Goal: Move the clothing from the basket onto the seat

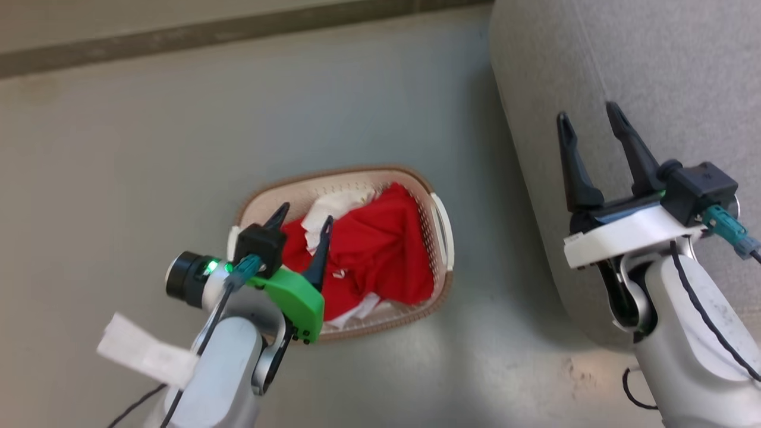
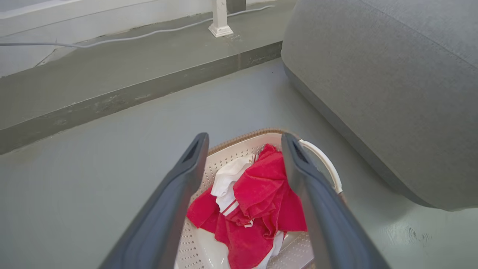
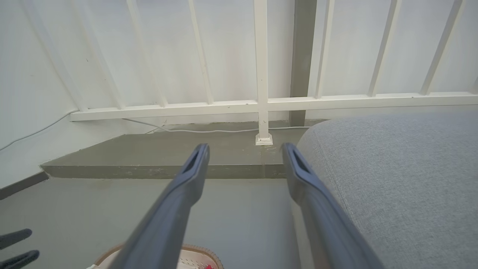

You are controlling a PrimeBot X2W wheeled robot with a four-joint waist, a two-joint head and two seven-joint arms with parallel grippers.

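**Head view.** The basket [image 1: 333, 176] stands on the floor [image 1: 178, 148], near the seat [image 1: 654, 71] but apart from it. The clothing [image 1: 374, 249] lies heaped inside the basket, red with white parts. The left gripper [image 1: 306, 213] hangs over the heap's left side, jaws wide and empty. Whether it touches the fabric cannot be told here. Its green mount hides the basket's near left corner. The right gripper [image 1: 587, 111] is over the seat's edge, well apart from the clothing, jaws wide and empty.

**Left wrist view.** The clothing shows between the two fingers, below their tips, with no contact visible. The basket's near end is cut off at the bottom edge. One white handle [image 2: 325, 164] shows to the right. This view adds a cable [image 2: 112, 39] and a white post [image 2: 219, 18] on a raised step.

**Right wrist view.** The seat lies just beside the right finger. The basket rim and a scrap of red sit at the bottom edge, mostly cut off. A white railing [image 3: 261, 104] stands behind.
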